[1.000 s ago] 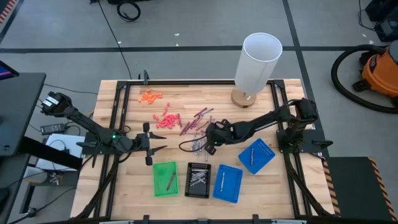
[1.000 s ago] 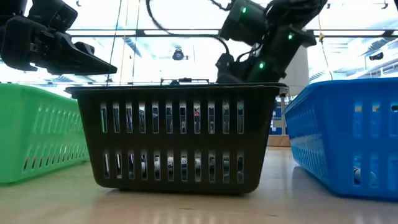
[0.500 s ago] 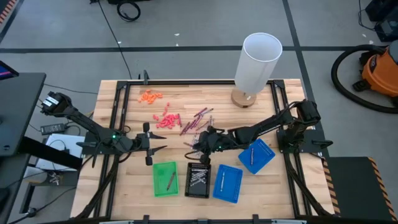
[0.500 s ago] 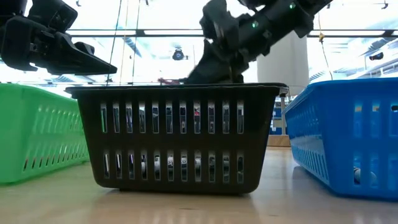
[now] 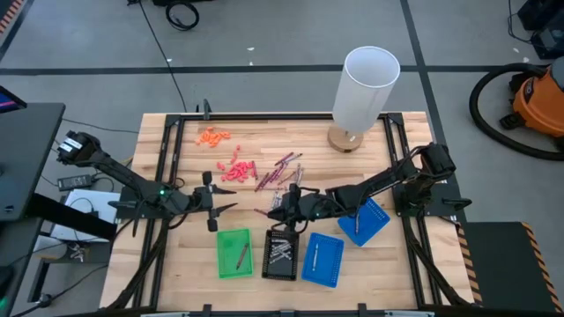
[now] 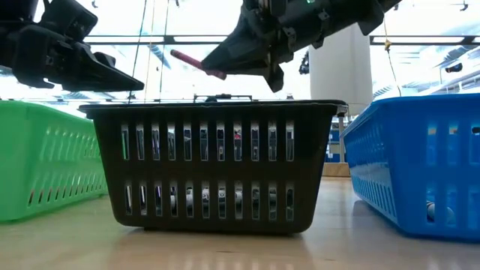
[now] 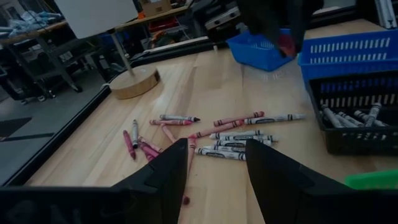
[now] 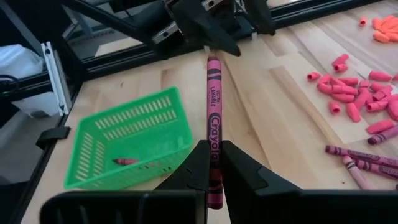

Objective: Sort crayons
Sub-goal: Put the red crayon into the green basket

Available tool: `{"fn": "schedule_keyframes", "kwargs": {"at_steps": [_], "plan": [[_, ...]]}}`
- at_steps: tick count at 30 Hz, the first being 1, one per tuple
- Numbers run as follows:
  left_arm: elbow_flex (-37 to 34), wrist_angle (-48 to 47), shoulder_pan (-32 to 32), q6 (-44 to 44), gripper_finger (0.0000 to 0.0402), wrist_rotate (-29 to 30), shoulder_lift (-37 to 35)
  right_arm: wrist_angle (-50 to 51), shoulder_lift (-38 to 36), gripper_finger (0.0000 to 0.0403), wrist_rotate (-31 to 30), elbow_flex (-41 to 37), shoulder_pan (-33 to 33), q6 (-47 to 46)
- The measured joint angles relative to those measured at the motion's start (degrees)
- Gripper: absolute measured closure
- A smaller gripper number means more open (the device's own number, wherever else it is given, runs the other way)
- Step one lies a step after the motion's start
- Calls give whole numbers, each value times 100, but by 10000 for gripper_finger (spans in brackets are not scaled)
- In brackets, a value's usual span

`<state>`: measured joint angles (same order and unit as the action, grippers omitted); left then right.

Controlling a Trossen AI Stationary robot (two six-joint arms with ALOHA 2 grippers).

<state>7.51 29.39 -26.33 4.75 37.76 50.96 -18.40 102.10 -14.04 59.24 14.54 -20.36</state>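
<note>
In the low view the black basket (image 6: 210, 165) stands nearest, with the green basket (image 6: 45, 161) at one side and a blue basket (image 6: 420, 161) at the other, all on the wooden surface (image 5: 189, 255). Grey crayons (image 5: 280, 254) lie inside the black basket, and one dark red crayon (image 5: 241, 254) lies in the green one. Above the black basket hangs the right gripper (image 8: 212, 163); its jaws are clenched on a magenta crayon (image 8: 213, 118) that points out ahead of it. The left gripper (image 7: 216, 163) hovers near the green basket, jaws released and holding nothing. Farther away, loose crayons (image 7: 217, 134) are scattered on the surface, then coral-pink bits (image 5: 236, 170) and orange bits (image 5: 212, 136). A white cylinder (image 5: 363, 88) stands at the far edge.
</note>
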Motion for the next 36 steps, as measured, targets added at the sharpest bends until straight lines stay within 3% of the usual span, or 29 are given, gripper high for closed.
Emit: {"fn": "schedule_keyframes", "kwargs": {"at_steps": [9, 23, 25, 30, 36], "plan": [[0, -2, 50, 15, 228, 0, 0, -349, 161, 368, -134, 128, 171, 179], [-3, -105, 39, -65, 228, -29, 7, -66, 1536, 368, 520, 1826, 226, 841], [0, -202, 39, -140, 228, -260, -5, 156, 1680, 368, 596, 2055, 219, 874], [-2, -191, 35, -113, 228, -1597, 11, 696, 1674, 368, 367, 2176, 214, 1065], [-2, -158, -17, -103, 228, -2276, 11, 719, 1565, 368, -32, 2184, 258, 1299]]}}
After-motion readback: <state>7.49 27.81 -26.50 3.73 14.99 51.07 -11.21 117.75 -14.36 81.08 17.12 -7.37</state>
